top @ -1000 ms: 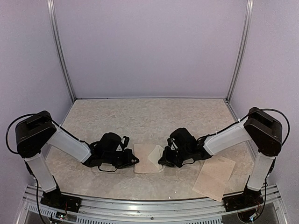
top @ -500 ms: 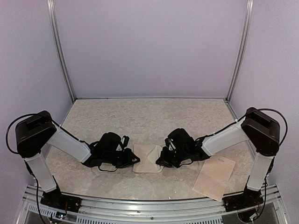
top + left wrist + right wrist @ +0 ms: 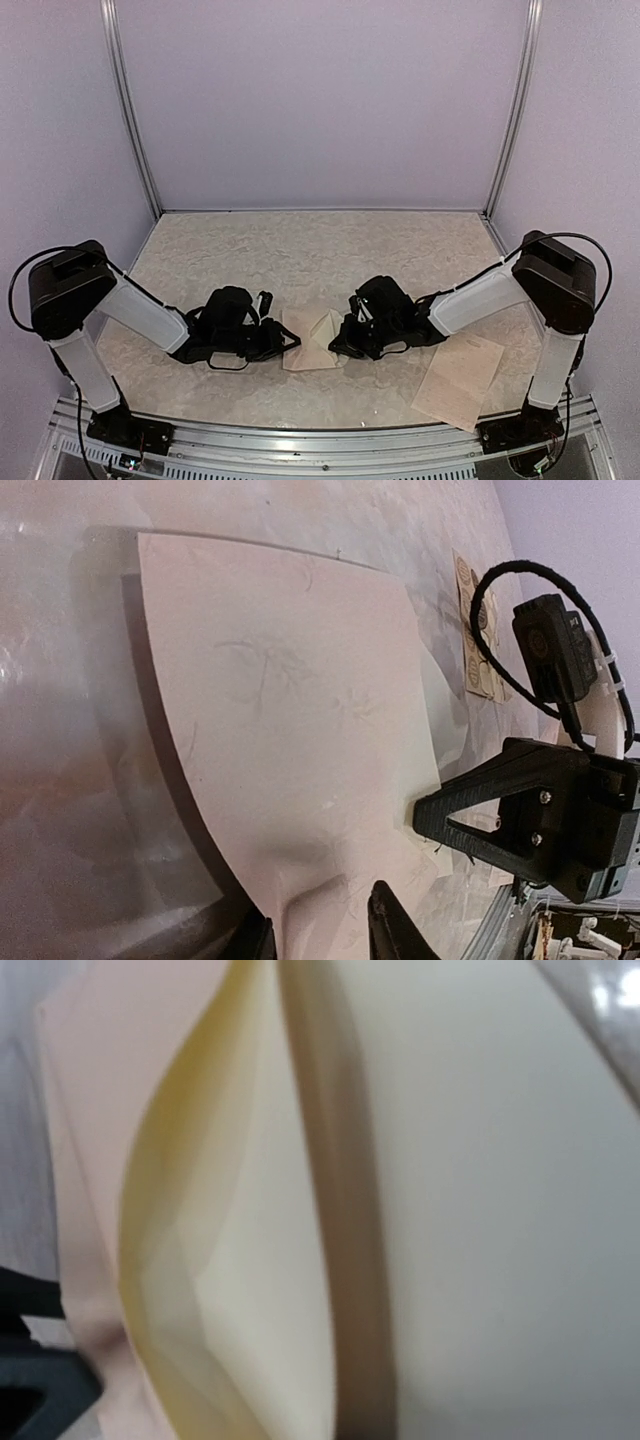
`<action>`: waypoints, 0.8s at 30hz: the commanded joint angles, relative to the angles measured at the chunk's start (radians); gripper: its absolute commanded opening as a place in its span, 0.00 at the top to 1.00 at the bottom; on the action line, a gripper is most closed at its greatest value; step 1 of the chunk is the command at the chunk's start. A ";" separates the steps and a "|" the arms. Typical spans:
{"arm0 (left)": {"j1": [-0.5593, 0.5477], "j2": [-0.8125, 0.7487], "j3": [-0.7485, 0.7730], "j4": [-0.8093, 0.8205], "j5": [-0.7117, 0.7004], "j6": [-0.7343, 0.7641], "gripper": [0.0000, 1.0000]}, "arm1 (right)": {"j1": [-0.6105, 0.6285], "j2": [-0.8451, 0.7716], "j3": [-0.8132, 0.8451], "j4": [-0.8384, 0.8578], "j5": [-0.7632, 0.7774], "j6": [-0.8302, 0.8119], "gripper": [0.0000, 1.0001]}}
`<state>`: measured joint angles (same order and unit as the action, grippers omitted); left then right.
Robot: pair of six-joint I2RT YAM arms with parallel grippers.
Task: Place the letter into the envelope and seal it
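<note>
The pale pink envelope (image 3: 312,340) lies between my two grippers, and its face fills the left wrist view (image 3: 290,700). My left gripper (image 3: 320,945) straddles the envelope's buckled near edge with its jaws apart, not pinching the paper. My right gripper (image 3: 430,815) is shut at the opposite edge, where the envelope's cream flap stands open. In the right wrist view the open flap blocks the fingers, beside the envelope's gaping mouth (image 3: 190,1260). From above, the left gripper (image 3: 283,343) and right gripper (image 3: 345,340) face each other.
A tan sheet of round stickers (image 3: 460,380) lies at the front right, partly under the right arm, and shows in the left wrist view (image 3: 478,630). The marbled table (image 3: 320,250) is walled in, with a metal rail (image 3: 320,445) along the near edge.
My left jaws are still at the envelope's edge. My right gripper has slid left toward the envelope, and the paper has shifted slightly left.
</note>
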<state>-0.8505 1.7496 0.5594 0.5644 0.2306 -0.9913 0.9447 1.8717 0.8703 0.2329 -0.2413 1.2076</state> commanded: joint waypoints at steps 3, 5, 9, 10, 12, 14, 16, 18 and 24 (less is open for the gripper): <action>-0.003 -0.078 -0.062 0.163 0.055 -0.021 0.67 | 0.019 -0.071 -0.050 0.115 0.022 0.003 1.00; 0.001 -0.083 -0.075 0.210 0.078 -0.028 0.67 | 0.019 -0.091 -0.063 0.143 0.016 -0.010 1.00; 0.009 -0.072 -0.104 0.336 0.139 -0.060 0.68 | 0.019 -0.133 -0.077 0.186 0.006 -0.049 1.00; 0.010 -0.069 -0.109 0.370 0.150 -0.068 0.69 | 0.019 -0.144 -0.076 0.191 0.001 -0.059 1.00; 0.013 -0.068 -0.124 0.439 0.173 -0.084 0.72 | 0.019 -0.167 -0.085 0.211 -0.008 -0.076 1.00; 0.016 -0.071 -0.137 0.506 0.191 -0.095 0.78 | 0.019 -0.192 -0.099 0.239 -0.012 -0.083 1.00; 0.018 -0.085 -0.143 0.546 0.198 -0.096 0.79 | 0.018 -0.217 -0.110 0.260 -0.021 -0.097 1.00; 0.017 -0.105 -0.144 0.548 0.202 -0.084 0.80 | 0.019 -0.238 -0.112 0.261 -0.027 -0.115 1.00; 0.015 -0.177 -0.122 0.474 0.212 -0.021 0.74 | 0.019 -0.300 -0.118 0.301 -0.064 -0.171 1.00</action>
<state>-0.8299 1.6173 0.4217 1.0302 0.3908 -1.0607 0.9516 1.6306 0.7521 0.4198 -0.2546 1.0966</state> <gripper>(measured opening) 0.246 0.003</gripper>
